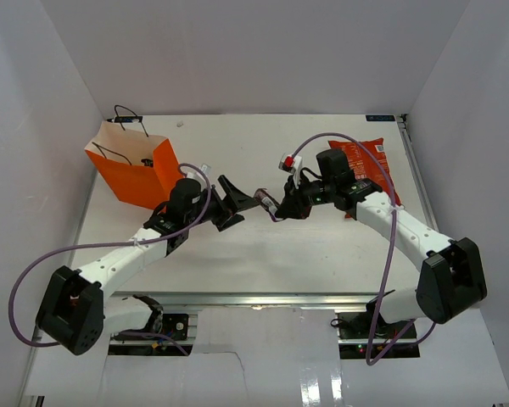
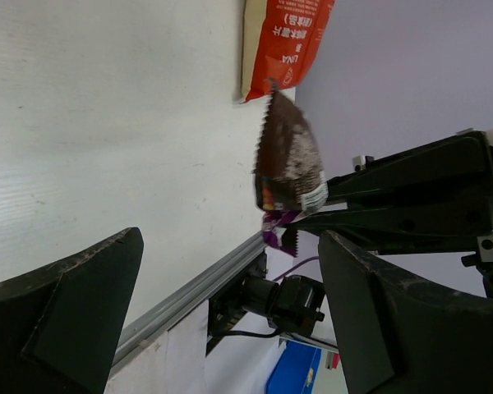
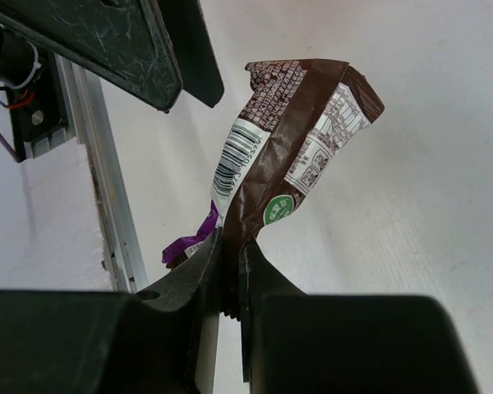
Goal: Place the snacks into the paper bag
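Right hand (image 3: 232, 254): fingers pressed together, pinching the lower end of a dark brown wrapper (image 3: 287, 148). The wrapper projects forward from the fingertips, clear of the desk (image 1: 322, 254), with its barcode and printed panel facing the right wrist camera. A purple strip (image 3: 189, 242) shows at the pinch, just beside the brown wrapper; whether it is a second wrapper or part of the first cannot be told.

Left hand (image 1: 240, 206): fingers spread wide, gripping nothing. It faces the right hand across the middle of the desk. The held wrapper (image 1: 265, 200) sits between the two hands, just beyond the left fingertips and not touching them. In the left wrist view the wrapper (image 2: 287, 156) stands ahead of the open gap, nearer the right-side finger (image 2: 394, 320).

Paper bag (image 1: 136, 174): orange, upright, at the far left of the desk, behind the left arm and well apart from the held wrapper.

Red-orange crisp packet (image 1: 369, 165): lying flat at the far right of the desk, partly covered by the right arm
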